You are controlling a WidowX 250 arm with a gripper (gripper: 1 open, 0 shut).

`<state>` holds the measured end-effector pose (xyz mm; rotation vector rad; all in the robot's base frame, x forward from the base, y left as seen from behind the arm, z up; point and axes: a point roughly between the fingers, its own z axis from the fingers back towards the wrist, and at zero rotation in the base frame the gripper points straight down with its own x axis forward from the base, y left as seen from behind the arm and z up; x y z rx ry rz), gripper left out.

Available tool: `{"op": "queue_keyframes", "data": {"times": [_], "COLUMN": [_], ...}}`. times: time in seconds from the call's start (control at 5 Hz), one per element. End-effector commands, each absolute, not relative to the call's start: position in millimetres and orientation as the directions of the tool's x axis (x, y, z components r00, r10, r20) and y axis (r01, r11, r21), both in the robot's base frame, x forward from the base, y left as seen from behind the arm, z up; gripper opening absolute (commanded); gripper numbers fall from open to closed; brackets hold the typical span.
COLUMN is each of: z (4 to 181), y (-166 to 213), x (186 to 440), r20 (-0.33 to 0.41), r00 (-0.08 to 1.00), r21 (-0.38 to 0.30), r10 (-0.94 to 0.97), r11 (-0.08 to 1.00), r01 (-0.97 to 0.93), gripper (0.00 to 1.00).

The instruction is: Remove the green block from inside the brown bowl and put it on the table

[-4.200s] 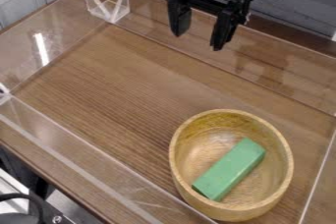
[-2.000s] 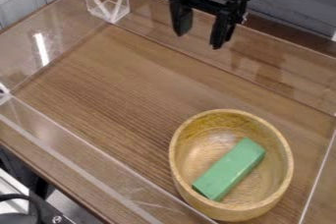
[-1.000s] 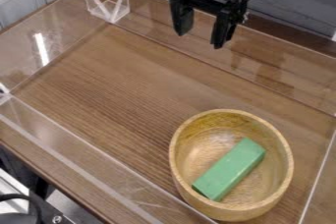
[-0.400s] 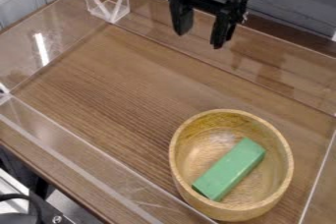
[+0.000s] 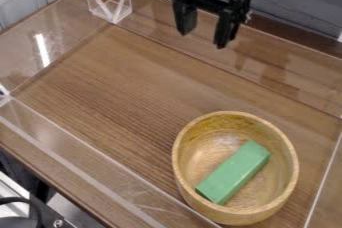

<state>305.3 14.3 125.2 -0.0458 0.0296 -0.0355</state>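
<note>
One flat rectangular bar of matte green (image 5: pixel 234 175), lying at a slant inside a round light-brown wooden bowl (image 5: pixel 189 155) with thick rim and shallow rounded interior; one tabletop of medium-brown wood grain (image 5: pixel 134 82), bearing the bowl; one black gripper (image 5: pixel 205 32) at the far side, jaws apart; one clear plastic piece (image 5: pixel 111 5), angular; dark cables at lower left, cut off by the frame; upper arm out of view.

The flat rectangular matte green block (image 5: pixel 233 174) is seen lying inside the round light-brown wooden bowl (image 5: pixel 193 152), tilted diagonally across its inside, with its far end turned toward the right. The bowl, thick-rimmed and shallow with a rounded inside, is set upright on the brown wood-grained table (image 5: pixel 120 92), near its lower right part. The block is surrounded by the bowl's wall.
</note>
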Motion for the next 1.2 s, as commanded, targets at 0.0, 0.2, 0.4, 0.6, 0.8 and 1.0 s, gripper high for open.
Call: {"op": "queue_keyframes", "data": {"times": [0.0,0.2,0.4,0.6,0.8,1.0], "z": [141.0,137.0,132.4,129.0,126.9,124.8], "y": [28.7,37.2,35.4,35.2,34.4,34.9], "x": [313.6,317.6,322.4,327.7,332.2,335.8], "r20": [0.05,0.057,0.071,0.084,0.094,0.101], "r00": [0.998,0.998,0.997,0.996,0.995,0.995], "r21": [-0.039,-0.042,-0.045,-0.047,-0.052,-0.056], "r10": [-0.039,-0.033,-0.026,-0.025,-0.016,-0.011], "r11": [0.998,0.999,0.999,0.998,0.998,0.998], "r01": [0.041,0.035,0.029,0.029,0.021,0.017], "gripper": [1.0,1.0,1.0,1.0,1.0,1.0]}}
